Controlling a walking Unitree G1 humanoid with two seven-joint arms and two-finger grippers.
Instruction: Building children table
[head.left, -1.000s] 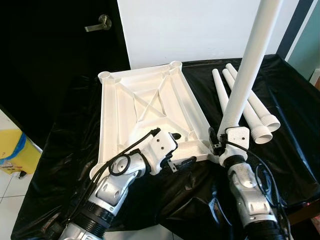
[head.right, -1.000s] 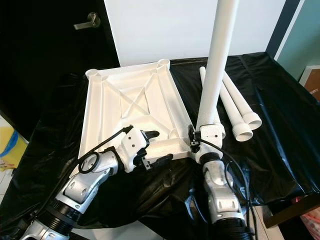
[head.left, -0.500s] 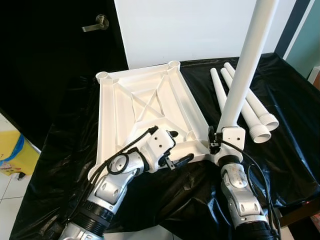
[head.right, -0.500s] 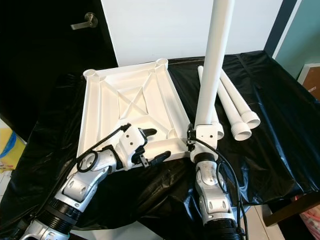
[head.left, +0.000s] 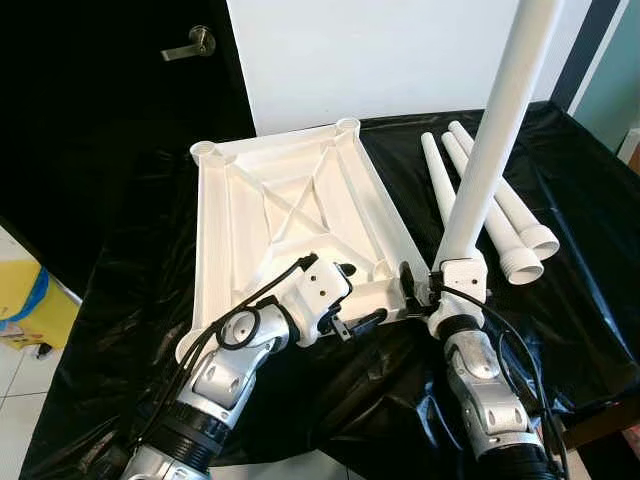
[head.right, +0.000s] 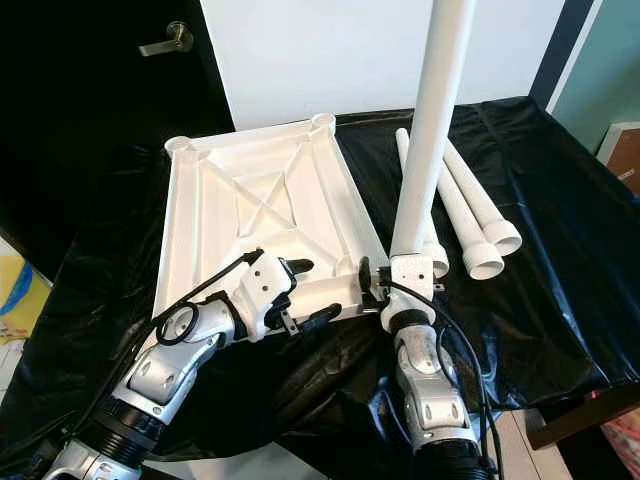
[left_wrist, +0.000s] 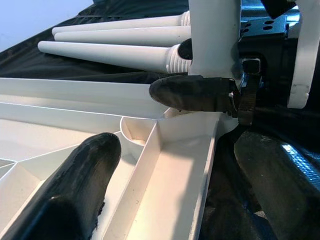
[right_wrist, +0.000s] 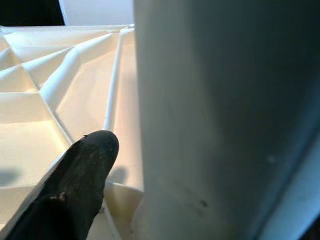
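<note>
The right gripper (head.left: 428, 292) is open around the base of the long, stiff white plastic leg (head.left: 492, 140), likely light but top-heavy, upright at the near-right socket of the upturned white ribbed tabletop (head.left: 290, 215), whose near edge the left gripper (head.left: 356, 296) straddles half-open.

I take this for a room in a home rather than a workshop. I see a dark door (head.left: 120, 110) with a lever handle (head.left: 192, 45) off the table's far left corner, a plain white wall (head.left: 380, 50) behind its far edge, and pale floor tiles (head.left: 25, 400) below the left edge. The table (head.left: 590, 200) is draped in crinkled black plastic sheeting, holding white plastic furniture parts (head.left: 290, 215).
</note>
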